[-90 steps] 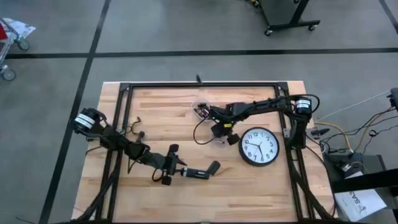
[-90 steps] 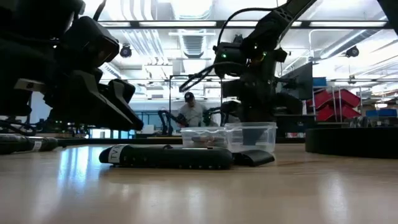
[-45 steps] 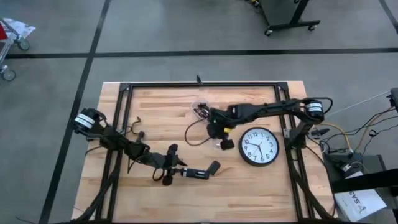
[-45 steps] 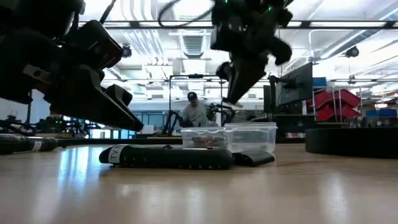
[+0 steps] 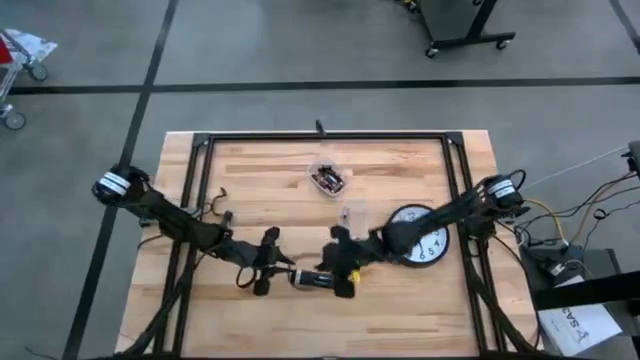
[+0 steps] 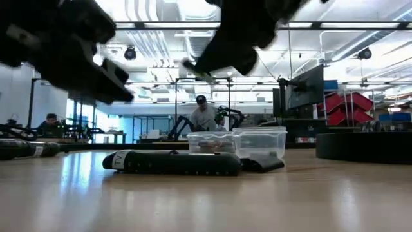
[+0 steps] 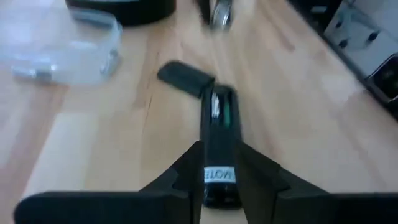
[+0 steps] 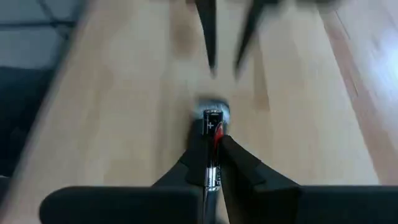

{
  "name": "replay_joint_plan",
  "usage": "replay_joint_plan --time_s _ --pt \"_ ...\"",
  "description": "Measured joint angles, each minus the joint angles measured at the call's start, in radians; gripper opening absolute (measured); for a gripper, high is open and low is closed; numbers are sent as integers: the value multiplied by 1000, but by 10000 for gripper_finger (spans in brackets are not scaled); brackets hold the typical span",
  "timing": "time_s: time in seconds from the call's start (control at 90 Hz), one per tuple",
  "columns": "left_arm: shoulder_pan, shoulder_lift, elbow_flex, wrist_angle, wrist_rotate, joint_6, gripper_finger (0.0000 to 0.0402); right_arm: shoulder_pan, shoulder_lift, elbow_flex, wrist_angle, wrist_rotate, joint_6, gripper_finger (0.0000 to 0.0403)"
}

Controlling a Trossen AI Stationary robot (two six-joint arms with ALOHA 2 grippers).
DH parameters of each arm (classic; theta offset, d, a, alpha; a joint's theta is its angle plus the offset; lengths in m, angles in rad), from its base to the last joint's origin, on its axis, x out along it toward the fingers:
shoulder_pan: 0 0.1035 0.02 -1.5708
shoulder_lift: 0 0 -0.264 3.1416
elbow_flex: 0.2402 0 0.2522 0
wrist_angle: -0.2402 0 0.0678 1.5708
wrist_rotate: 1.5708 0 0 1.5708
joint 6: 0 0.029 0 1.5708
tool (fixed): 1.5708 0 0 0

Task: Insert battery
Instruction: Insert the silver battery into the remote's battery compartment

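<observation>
Battery sits clamped in the right claw over the tabletop; left claw hovers open above the remote

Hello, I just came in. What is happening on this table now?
The robot is putting a battery into a black remote control lying on the wooden table. The left gripper hovers open above one end of the remote, whose battery compartment is open. The right gripper holds a small cylindrical battery and hangs just above the remote's other end, not yet inserted.
</observation>
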Motion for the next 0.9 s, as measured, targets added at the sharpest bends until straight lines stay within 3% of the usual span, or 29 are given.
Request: replay_joint_plan --time_s 0.189,0.4,0.756,0.9 --pt "-44 -101 -1 -69 -1 3 39 72 110 2 111 122 106 8" --pt "-100 -128 -1 -95 -2 -48 32 101 180 2 144 223 160 8" --pt "-123 -70 -3 -92 -80 -67 31 112 231 2 151 226 233 8" --pt "-123 -1 -2 -20 -97 -63 31 121 229 5 91 226 287 8"
